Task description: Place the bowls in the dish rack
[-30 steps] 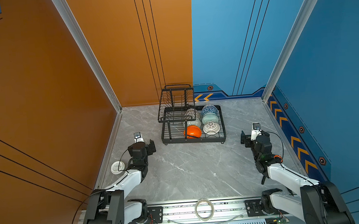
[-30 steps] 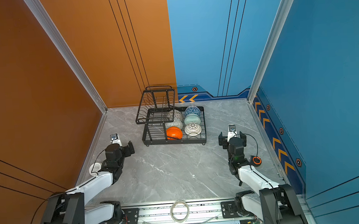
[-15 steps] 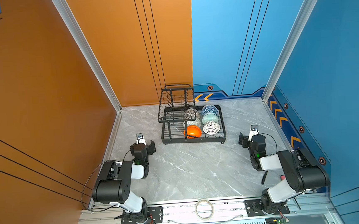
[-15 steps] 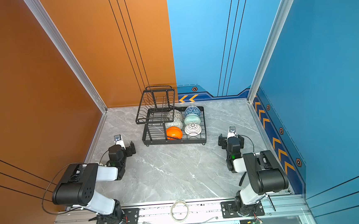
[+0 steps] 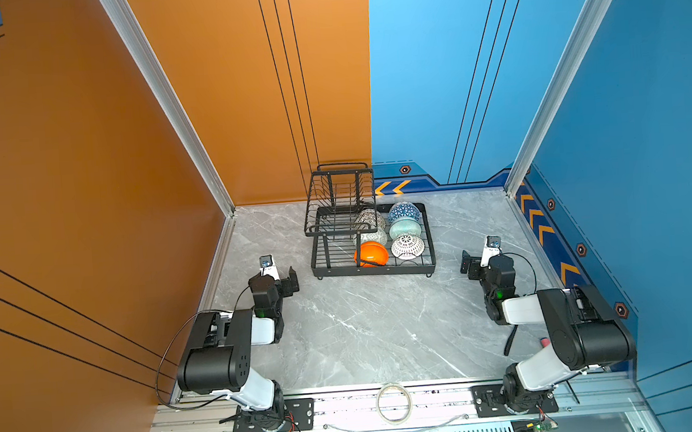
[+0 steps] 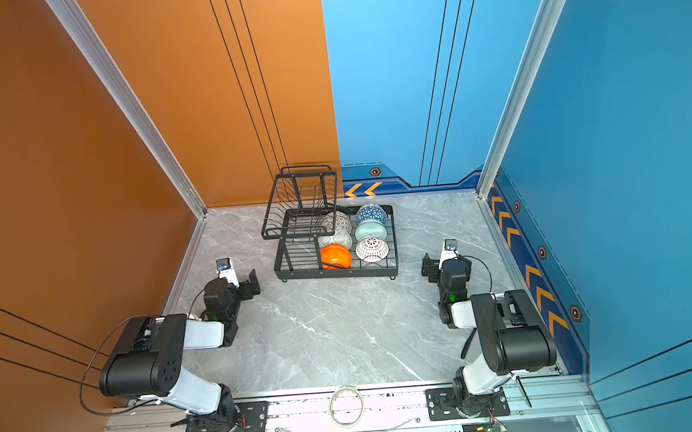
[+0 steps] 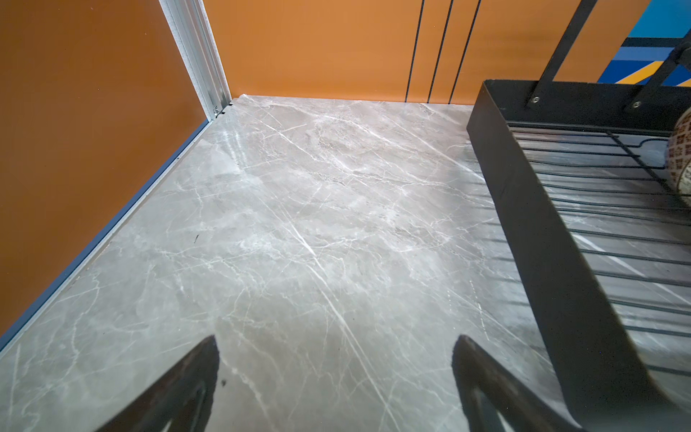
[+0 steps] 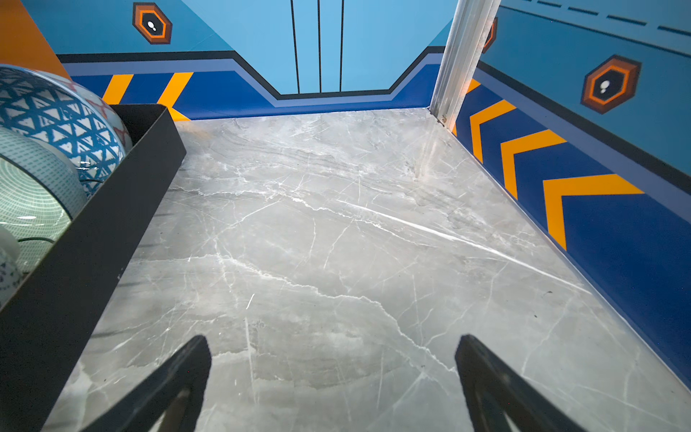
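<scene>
The black wire dish rack (image 5: 375,270) (image 6: 340,274) stands at the back middle of the table. Its lower tray holds several bowls: orange (image 5: 371,253), white lattice (image 5: 407,246), pale mint (image 5: 404,227), blue with white triangles (image 5: 403,211), plus two patterned ones partly under the raised upper basket (image 5: 341,200). My left gripper (image 5: 279,276) (image 7: 336,338) is open and empty, low over bare table left of the rack. My right gripper (image 5: 478,260) (image 8: 333,338) is open and empty right of the rack. The right wrist view shows the blue bowl (image 8: 56,119) behind the rack wall (image 8: 93,239).
A pale tape ring (image 5: 393,403) lies on the front rail. A black strap (image 5: 511,339) lies beside the right arm. Orange walls close the left and back left, blue walls the back right and right. Bare marble table (image 5: 364,328) lies between the arms.
Both arms have folded up, their elbows rising from low at the front rail to just behind the grippers. The grippers stay open near the same spots. The bowls have not moved.
</scene>
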